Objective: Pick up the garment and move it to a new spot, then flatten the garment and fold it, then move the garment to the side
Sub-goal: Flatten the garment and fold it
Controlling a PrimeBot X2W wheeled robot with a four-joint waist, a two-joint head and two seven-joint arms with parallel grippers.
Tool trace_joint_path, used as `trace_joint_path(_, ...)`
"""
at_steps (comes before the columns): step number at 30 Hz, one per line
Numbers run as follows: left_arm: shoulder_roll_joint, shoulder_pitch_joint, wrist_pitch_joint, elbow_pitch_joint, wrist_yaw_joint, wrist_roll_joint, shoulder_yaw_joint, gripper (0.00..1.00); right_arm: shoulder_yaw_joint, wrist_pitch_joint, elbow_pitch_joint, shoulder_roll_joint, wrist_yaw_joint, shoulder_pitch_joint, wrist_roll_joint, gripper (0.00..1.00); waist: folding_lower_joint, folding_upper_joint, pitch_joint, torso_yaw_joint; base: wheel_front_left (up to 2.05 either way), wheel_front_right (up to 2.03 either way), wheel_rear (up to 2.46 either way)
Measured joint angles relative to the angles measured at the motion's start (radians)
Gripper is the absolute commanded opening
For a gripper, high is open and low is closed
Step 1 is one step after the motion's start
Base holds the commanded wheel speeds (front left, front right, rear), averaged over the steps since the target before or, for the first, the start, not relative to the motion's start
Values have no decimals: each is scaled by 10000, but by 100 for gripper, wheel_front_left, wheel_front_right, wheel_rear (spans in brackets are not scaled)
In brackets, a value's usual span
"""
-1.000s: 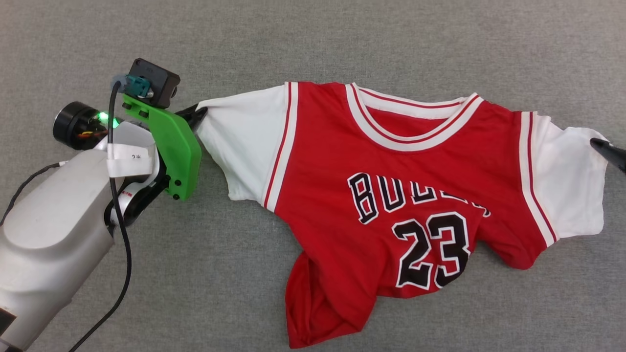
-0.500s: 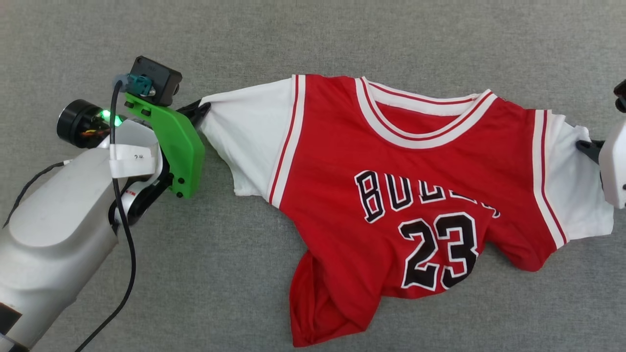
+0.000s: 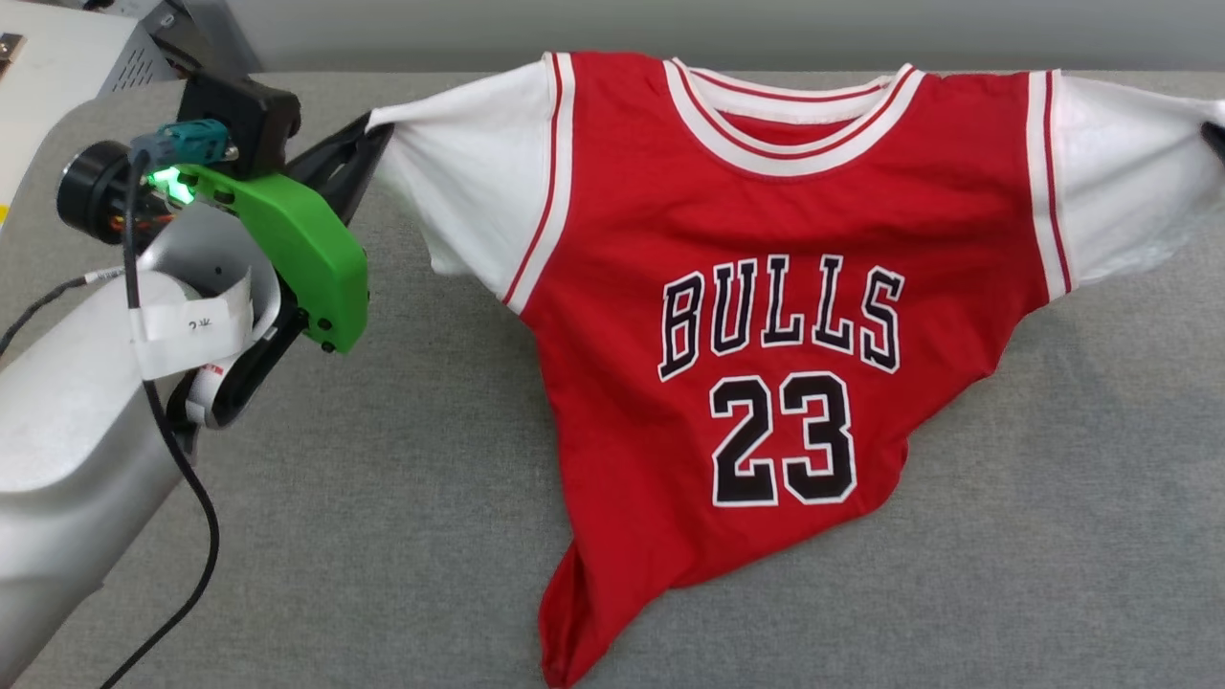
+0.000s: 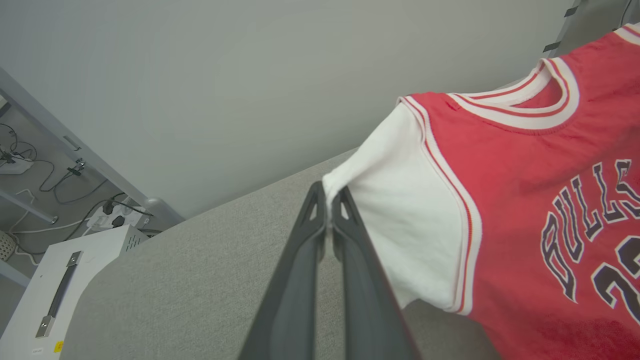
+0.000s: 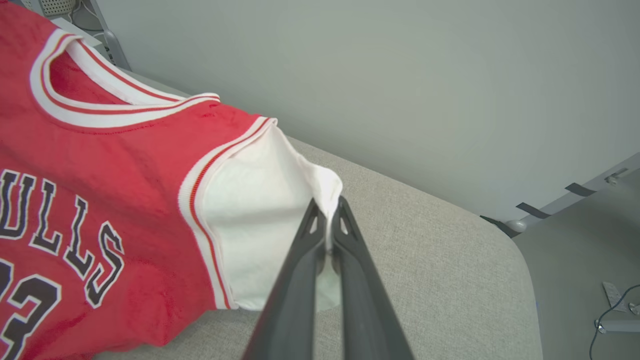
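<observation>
Lifted since a second ago, the garment no longer lies rumpled on the grey surface: its shoulders are raised and pulled taut between the two hands, and the "BULLS" lettering, creased over before, now reads whole above the 23. The right hand, only reaching the sleeve edge a second ago, now has its two dark fingers pressed together on the tip of the white sleeve on its side. The left hand pinches the tip of the other white sleeve, as before. The striped collar runs level near the far edge of the surface, in front of a pale wall. The red body hangs down and narrows to a twisted lower corner at the near left, which seems to rest on the surface. The head view has tilted upward too
</observation>
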Motion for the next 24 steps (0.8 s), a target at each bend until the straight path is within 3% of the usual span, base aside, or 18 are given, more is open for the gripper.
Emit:
trace_joint_path(5,268,-488,-153,-978,253,165,360,0,-842,-512,-711,-123,2,-106,-431,0,0,0,-531,-140,0,0,0)
trace_joint_path(12,109,-2073,-50,-1204,286,662,698,0,-2159,-255,-1308,249,2,-1049,-1544,0,0,0,-592,-317,0,0,0)
trace_joint_path(18,-579,-4298,165,-337,-105,1231,842,0,-2614,326,-1072,949,2,-3010,-2679,0,0,0,63,-372,0,0,0)
trace_joint_path(24,-1354,-6897,23,1191,-556,1818,1080,0,-2575,372,42,1534,2,-5855,-3868,0,0,0,1078,-369,0,0,0)
